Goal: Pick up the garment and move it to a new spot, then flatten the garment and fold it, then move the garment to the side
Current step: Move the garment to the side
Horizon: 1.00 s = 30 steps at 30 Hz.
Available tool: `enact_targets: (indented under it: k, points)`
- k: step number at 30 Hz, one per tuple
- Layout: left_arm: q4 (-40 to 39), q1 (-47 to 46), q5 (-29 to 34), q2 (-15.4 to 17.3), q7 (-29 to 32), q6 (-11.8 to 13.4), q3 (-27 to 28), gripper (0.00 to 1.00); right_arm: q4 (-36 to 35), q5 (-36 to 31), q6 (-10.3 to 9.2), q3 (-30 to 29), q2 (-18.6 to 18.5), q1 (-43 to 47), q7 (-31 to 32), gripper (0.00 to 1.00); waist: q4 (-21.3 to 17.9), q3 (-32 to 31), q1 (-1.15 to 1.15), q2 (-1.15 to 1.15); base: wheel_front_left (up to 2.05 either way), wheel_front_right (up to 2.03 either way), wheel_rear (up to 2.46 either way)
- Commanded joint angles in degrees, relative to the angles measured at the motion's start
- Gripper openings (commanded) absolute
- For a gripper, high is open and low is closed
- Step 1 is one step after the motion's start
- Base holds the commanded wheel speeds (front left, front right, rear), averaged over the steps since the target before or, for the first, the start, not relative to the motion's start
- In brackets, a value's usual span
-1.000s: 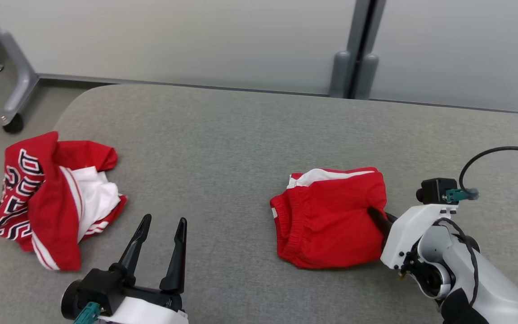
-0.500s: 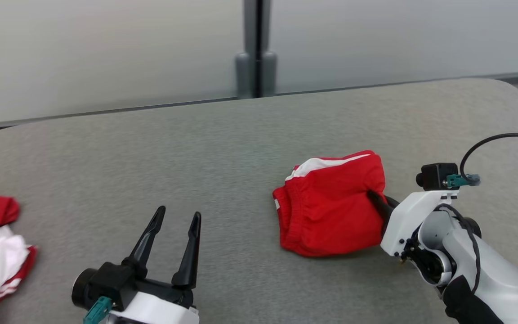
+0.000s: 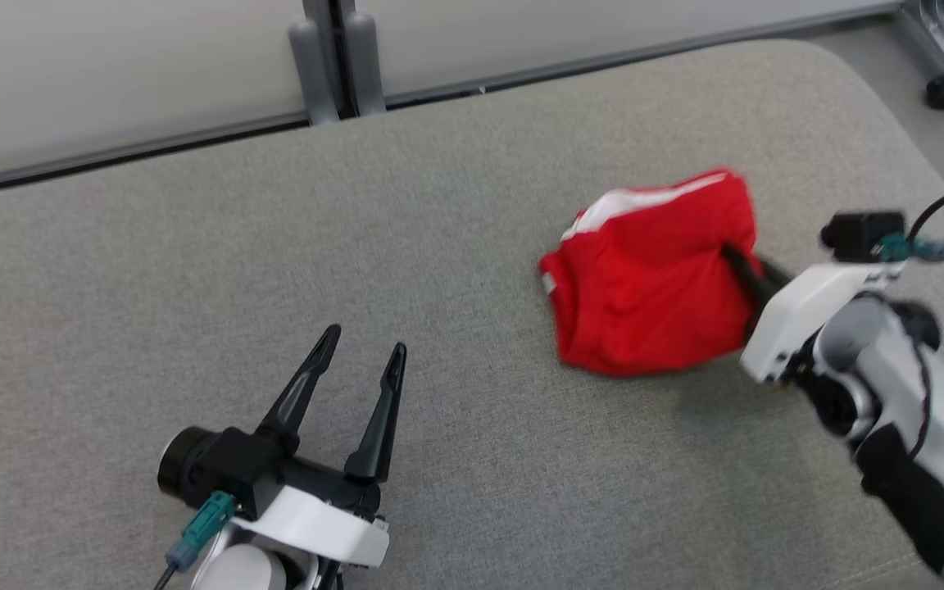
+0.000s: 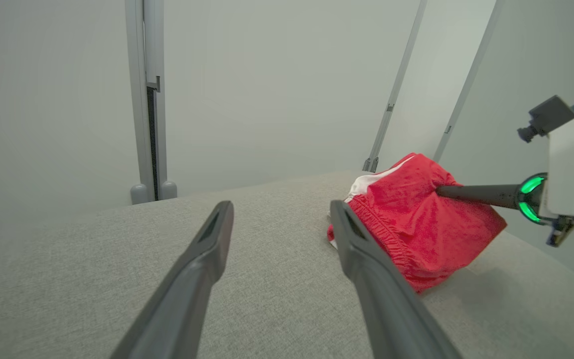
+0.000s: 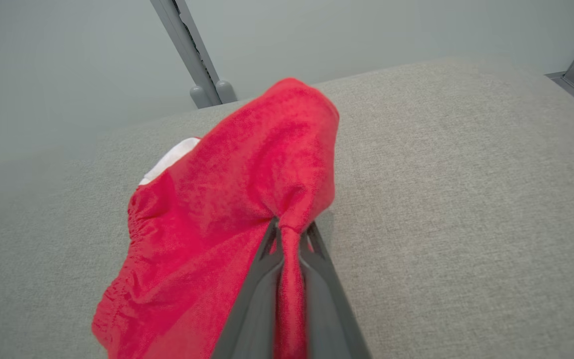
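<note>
Surface: a wide table [image 3: 193, 246] covered in grey cloth, rounded at the corner, with pale wall panels [image 3: 111, 82] and a grey post [image 3: 333, 49] behind it.

Progress, as judged: a red bundle [image 3: 644, 279] lies on the right half of the table. It is compact and looks already folded. A gathered elastic hem [image 4: 381, 234] and a white stripe [image 3: 644, 199] are seen on it, and no lettering can be read. It is therefore taken to be the smaller red-and-white piece and not the jersey. Where the jersey lies cannot be told from these views. Its pick-up, flattening, folding and setting aside are thus all entered as unconfirmed and probably left to do. The bundle itself seems to be at a move-to-the-side step.

Right gripper [image 3: 734, 256]: the fingers are pressed together on a pinch of red cloth at the bundle's right edge. In the right wrist view the fabric is drawn into a narrow tuck between them. The pinched edge is raised into a peak, and the lower hem appears to rest on the table.

Left gripper [image 3: 365, 342]: the fingers are spread wide. Nothing is held or touched. It is held above bare grey cloth, well apart from the bundle.
</note>
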Motion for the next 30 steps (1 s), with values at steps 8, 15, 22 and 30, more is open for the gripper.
enact_targets:
  k: [8,15,22,30]
  points:
    - [0.83,-6.54,0.66,1.52,-0.09,-0.45,-1.58,1.0,3.56,0.05,0.0,1.21,-7.27,-10.82,0.18,0.0,1.33,10.44,0.0,0.0,0.0,0.0,0.0]
    - [0.55,-10.06,1.08,2.81,-0.09,-0.44,-2.33,1.0,8.12,-1.93,0.0,2.24,-14.51,-18.18,1.16,0.0,2.91,15.49,0.0,0.0,0.0,0.0,0.0]
    - [1.13,-11.67,0.6,3.45,-0.09,-0.45,-2.58,1.0,15.17,-5.28,0.0,3.34,-15.15,-22.73,0.21,0.0,2.94,16.19,0.0,0.0,0.0,0.0,0.0]
    - [1.91,-10.16,-0.29,3.01,-0.09,-0.39,-2.35,1.0,23.21,-8.97,0.0,4.19,-12.6,-24.38,-5.64,1.0,3.28,12.51,0.0,0.0,0.0,0.0,0.0]
